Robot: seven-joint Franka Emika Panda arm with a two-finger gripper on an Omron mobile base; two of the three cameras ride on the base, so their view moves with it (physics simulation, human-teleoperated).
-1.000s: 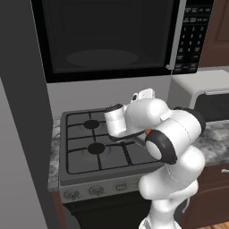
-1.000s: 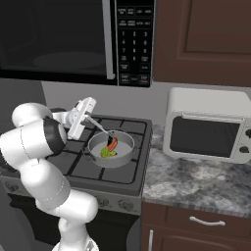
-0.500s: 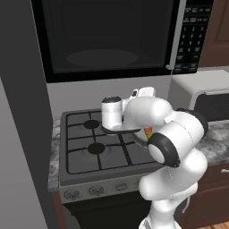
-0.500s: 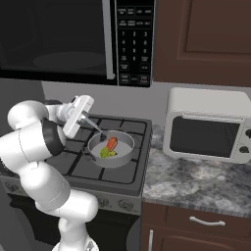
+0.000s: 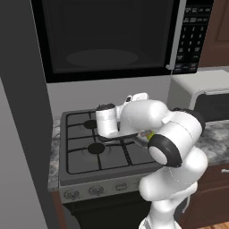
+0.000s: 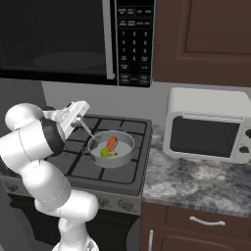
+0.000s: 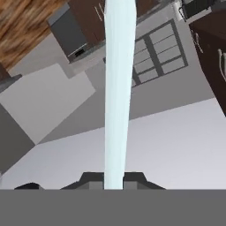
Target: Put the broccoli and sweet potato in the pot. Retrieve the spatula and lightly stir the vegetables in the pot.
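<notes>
In the right base view my pincer (image 6: 78, 109) has moved further left and away from the pot (image 6: 112, 148), at about ten o'clock from it. It stays closed on the pale spatula (image 7: 118, 88). The broccoli (image 6: 106, 153) and sweet potato (image 6: 112, 143) lie inside, touching. I judge stirring is underway; the forearm is level, the hand tilted.
</notes>
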